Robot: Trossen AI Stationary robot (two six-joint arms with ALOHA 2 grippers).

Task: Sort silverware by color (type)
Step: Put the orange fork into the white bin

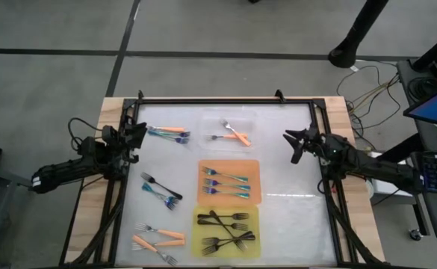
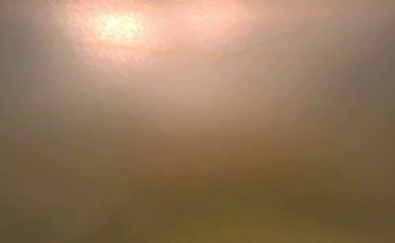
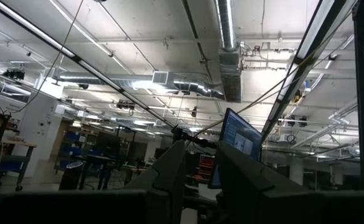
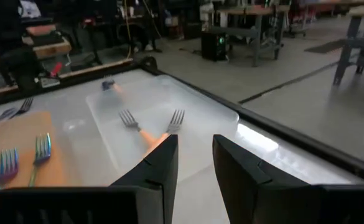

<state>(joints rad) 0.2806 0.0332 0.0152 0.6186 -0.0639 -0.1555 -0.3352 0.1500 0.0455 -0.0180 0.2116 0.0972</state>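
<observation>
Looking down, we see the left gripper (image 1: 139, 133) at nine o'clock with jaws parted and empty, the right gripper (image 1: 293, 142) at three likewise. Small forks lie scattered: two orange-handled forks (image 1: 233, 134) in the clear rectangular tray (image 1: 227, 118) at twelve, teal-handled forks (image 1: 224, 182) on the flat orange tray (image 1: 228, 164) at centre, all-black forks (image 1: 224, 229) on the yellow tray (image 1: 226, 211) at six, others loose on the white bench (image 1: 293, 224).

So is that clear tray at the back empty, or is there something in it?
Not empty. The clear tray holds two orange-handled forks, lying crossed; the right wrist view shows them too, beyond the right gripper.

table (image 1: 285, 224) | clear tray (image 1: 228, 131), orange tray (image 1: 228, 181), yellow tray (image 1: 226, 232) | loose forks (image 1: 160, 191) at left
</observation>
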